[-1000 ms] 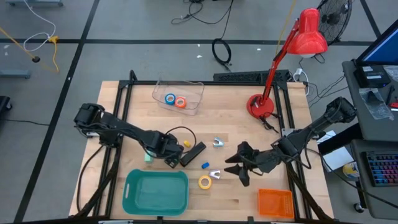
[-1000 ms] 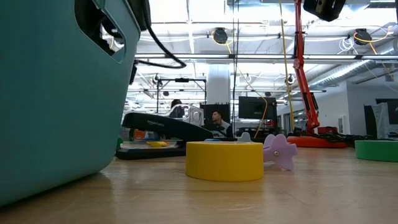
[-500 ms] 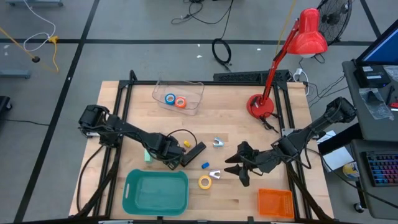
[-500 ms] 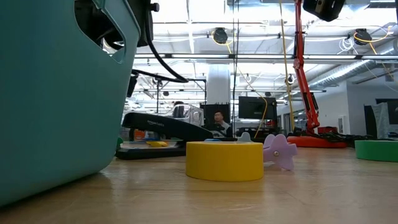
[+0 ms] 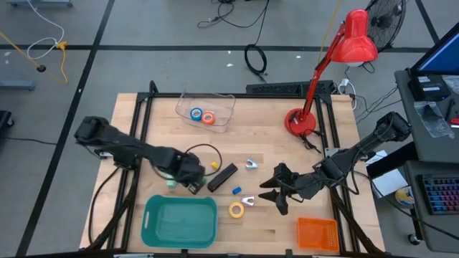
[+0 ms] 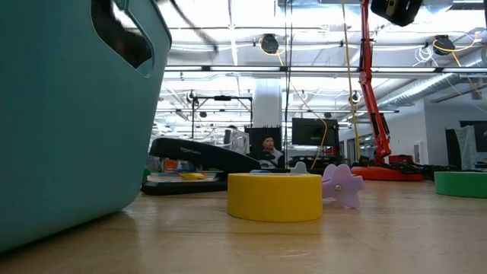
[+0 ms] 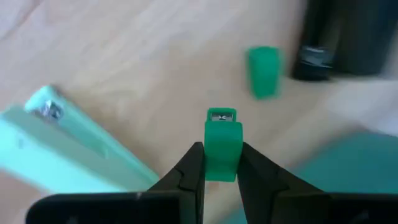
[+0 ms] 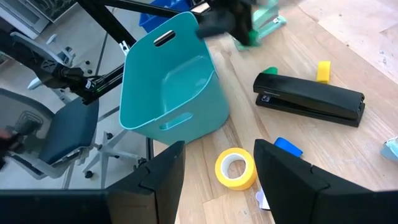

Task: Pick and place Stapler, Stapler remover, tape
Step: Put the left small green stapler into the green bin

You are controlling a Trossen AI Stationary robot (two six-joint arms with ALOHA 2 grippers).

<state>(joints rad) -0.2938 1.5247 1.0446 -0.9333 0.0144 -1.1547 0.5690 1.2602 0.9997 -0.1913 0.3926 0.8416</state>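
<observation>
At the near edge of the table (image 5: 287,236) sit two bins. One is a big teal bin (image 5: 179,221) and the other is a small orange bin (image 5: 317,233). They are well apart.

Just past them a yellow tape roll (image 5: 236,209) lies flat on the wood, near the teal bin's corner. A little silver staple remover (image 5: 247,201) is just beside it. A green tape roll (image 6: 460,183) lies on the wood too.

The right gripper (image 5: 271,192) hangs near the yellow roll with its fingers partly open, holding nothing.

The left gripper (image 5: 195,186) is just behind the teal bin. Its fingers pinch a tiny green bit (image 7: 222,134). A pale green stapler (image 7: 68,155) lies close by, and another tiny green bit (image 7: 263,71) lies on the wood.

Next comes the black stapler (image 5: 223,177), lying flat between the two grippers. A second staple remover (image 5: 251,164) lies a bit farther back.

Far back stands a clear bin (image 5: 222,115). It holds the blue tape roll (image 5: 196,113) and the orange tape roll (image 5: 209,118), side by side. A red lamp (image 5: 301,122) stands at the far right corner.
</observation>
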